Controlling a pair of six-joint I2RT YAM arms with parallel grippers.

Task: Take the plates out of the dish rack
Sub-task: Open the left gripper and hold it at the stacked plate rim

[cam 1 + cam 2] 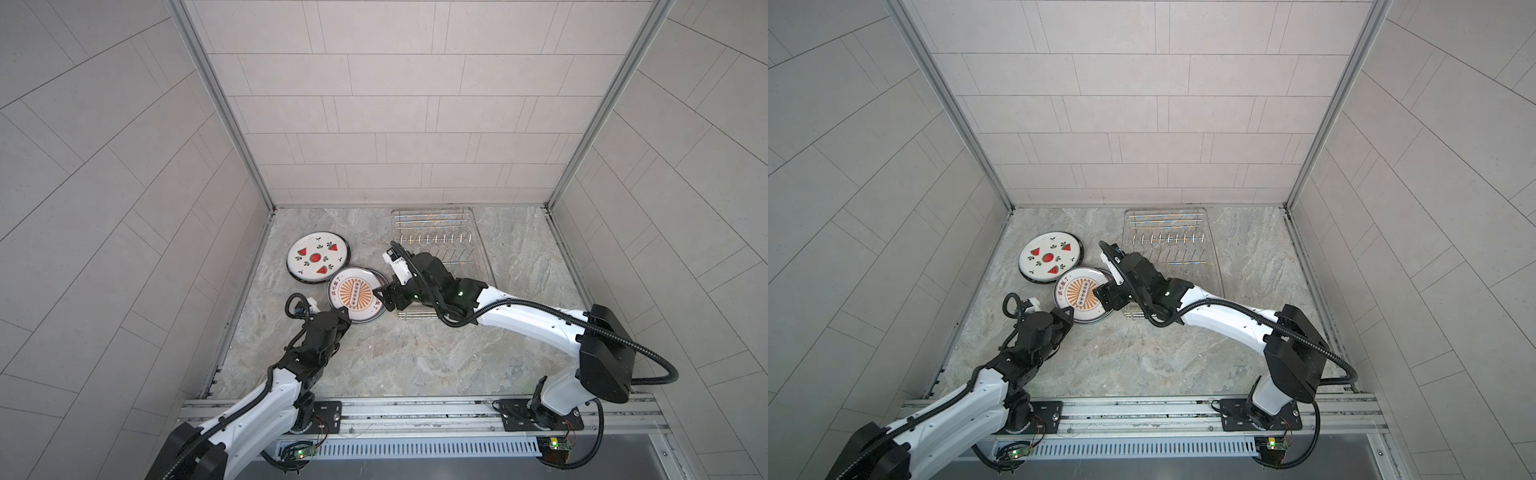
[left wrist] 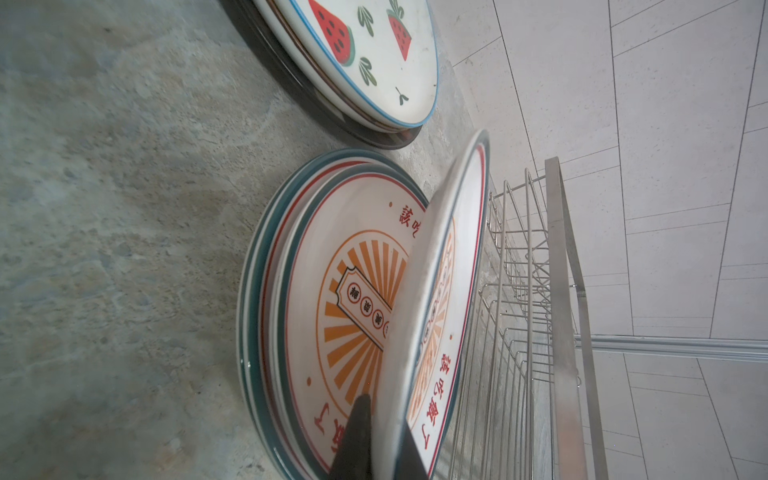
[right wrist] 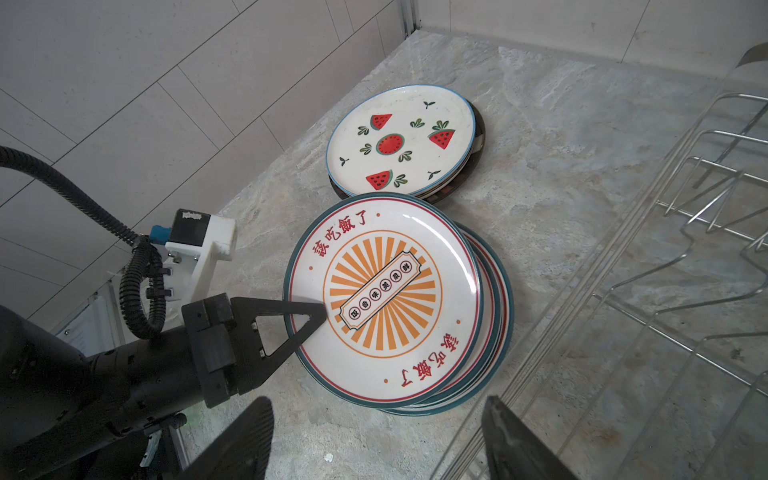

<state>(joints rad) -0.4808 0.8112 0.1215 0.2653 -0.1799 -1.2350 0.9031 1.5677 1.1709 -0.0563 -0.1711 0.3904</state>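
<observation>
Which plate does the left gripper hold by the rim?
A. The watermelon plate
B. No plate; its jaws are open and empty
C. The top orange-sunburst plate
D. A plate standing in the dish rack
C: in the right wrist view the left gripper is closed on the rim of the top orange-sunburst plate, while the watermelon plate lies apart from it, with no gripper on it.

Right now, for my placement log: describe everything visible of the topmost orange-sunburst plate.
The round glossy white ceramic plate, with orange sunburst, red characters and a teal-and-red rim, faces up, tilted above a stack of matching plates on the grey marbled table. The left gripper is shut on its rim. Contact with the stack is unclear.
</observation>
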